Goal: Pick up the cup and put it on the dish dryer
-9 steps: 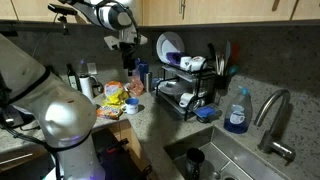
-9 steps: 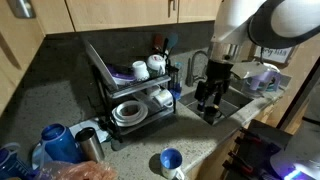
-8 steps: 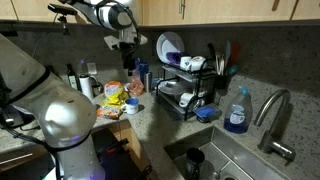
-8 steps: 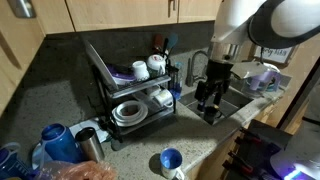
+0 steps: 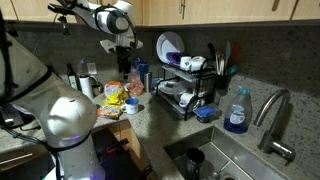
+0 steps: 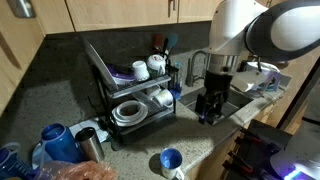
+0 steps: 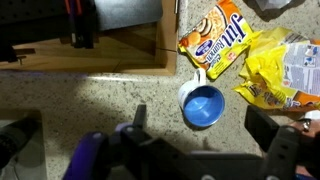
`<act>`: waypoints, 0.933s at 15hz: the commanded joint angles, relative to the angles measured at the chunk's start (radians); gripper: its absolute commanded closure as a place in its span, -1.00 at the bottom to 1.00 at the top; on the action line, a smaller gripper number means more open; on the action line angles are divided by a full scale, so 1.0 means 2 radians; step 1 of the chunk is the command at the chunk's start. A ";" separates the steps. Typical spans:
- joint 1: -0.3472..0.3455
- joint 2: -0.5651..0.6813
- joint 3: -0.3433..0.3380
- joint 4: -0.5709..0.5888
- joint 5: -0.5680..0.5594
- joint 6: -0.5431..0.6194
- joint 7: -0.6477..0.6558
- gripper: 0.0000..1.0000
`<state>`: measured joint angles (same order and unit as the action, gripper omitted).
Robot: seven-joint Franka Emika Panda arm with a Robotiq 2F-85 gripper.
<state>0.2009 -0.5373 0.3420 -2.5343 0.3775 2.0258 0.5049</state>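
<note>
Cup (image 7: 203,104): we judge it light, stiff, smooth.
Hold: we would pinch one rim wall, clear of the handle (image 7: 196,76).
Gripper (image 6: 209,114): spread wide, empty.

Robot arm (image 5: 100,15) shifted slightly sideways since earlier; gripper (image 6: 210,108) now a touch lower over counter (image 6: 200,148).

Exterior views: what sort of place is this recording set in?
Most likely a home kitchen: a steel sink with a faucet, a black dish rack loaded with plates and bowls, and wooden cabinets over a speckled stone counter.
</note>
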 commanded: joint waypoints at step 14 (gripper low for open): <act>0.051 0.170 0.057 -0.002 0.010 0.101 0.143 -1.00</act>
<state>0.2762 -0.2556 0.4559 -2.5358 0.3843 2.1595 0.7414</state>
